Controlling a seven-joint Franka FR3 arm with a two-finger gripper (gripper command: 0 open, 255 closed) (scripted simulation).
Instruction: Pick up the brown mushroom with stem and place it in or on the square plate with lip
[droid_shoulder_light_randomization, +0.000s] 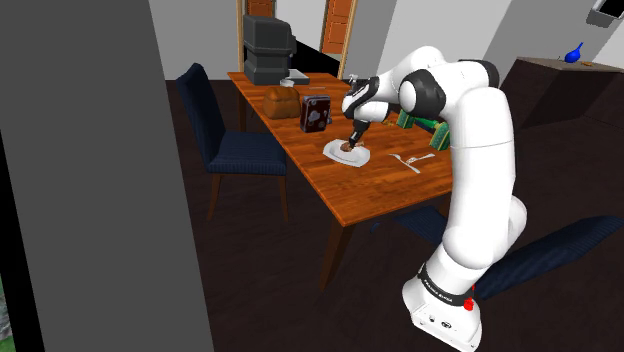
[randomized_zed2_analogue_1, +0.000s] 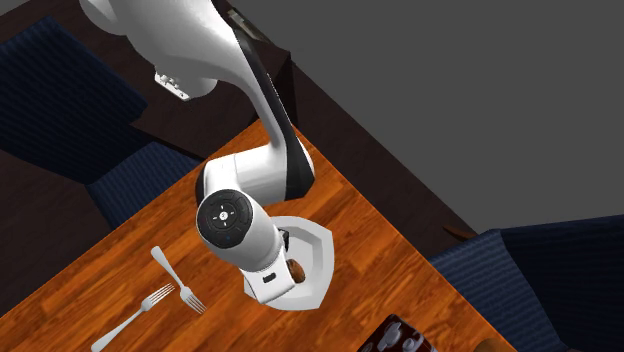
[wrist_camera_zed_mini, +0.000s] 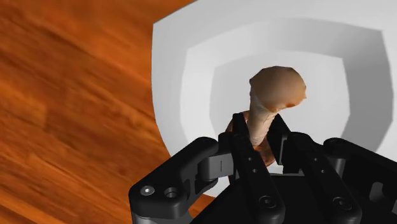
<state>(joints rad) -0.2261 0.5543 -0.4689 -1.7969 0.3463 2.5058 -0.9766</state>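
Right now my hand (wrist_camera_zed_mini: 262, 141) is clenched on the mushroom (wrist_camera_zed_mini: 275, 95). Its black fingers (wrist_camera_zed_mini: 240, 143) pinch the mushroom from both sides low on the pale tan stem, where a darker brown part shows between them. The stem points away from the hand and ends in a rounded knob. The mushroom is over the middle of the plate (wrist_camera_zed_mini: 170, 63), a white squarish dish with cut corners and a raised lip. I cannot tell whether it touches the plate's floor.

From the shoulder view the hand (droid_shoulder_light_randomization: 351, 139) reaches down to the plate (droid_shoulder_light_randomization: 360, 158), and the mushroom (droid_shoulder_light_randomization: 346, 146) is a small brown spot there.

The surface (droid_shoulder_light_randomization: 380, 195) is reddish-brown wood with a strong grain, standing on a dark floor between grey walls. Orange-brown door panels (droid_shoulder_light_randomization: 338, 25) show at the back.

In the second exterior view the arm (randomized_zed2_analogue_1: 240, 225) covers part of the plate (randomized_zed2_analogue_1: 318, 248), with the mushroom (randomized_zed2_analogue_1: 297, 271) just beside the wrist. A fork (randomized_zed2_analogue_1: 170, 272) and a second fork (randomized_zed2_analogue_1: 135, 315) lie crossed, near the plate but apart from it.

Further up the surface stand a dark box (droid_shoulder_light_randomization: 315, 113), a brown loaf-like block (droid_shoulder_light_randomization: 282, 101) and a black appliance (droid_shoulder_light_randomization: 267, 50). A blue chair (droid_shoulder_light_randomization: 235, 145) is drawn up alongside.
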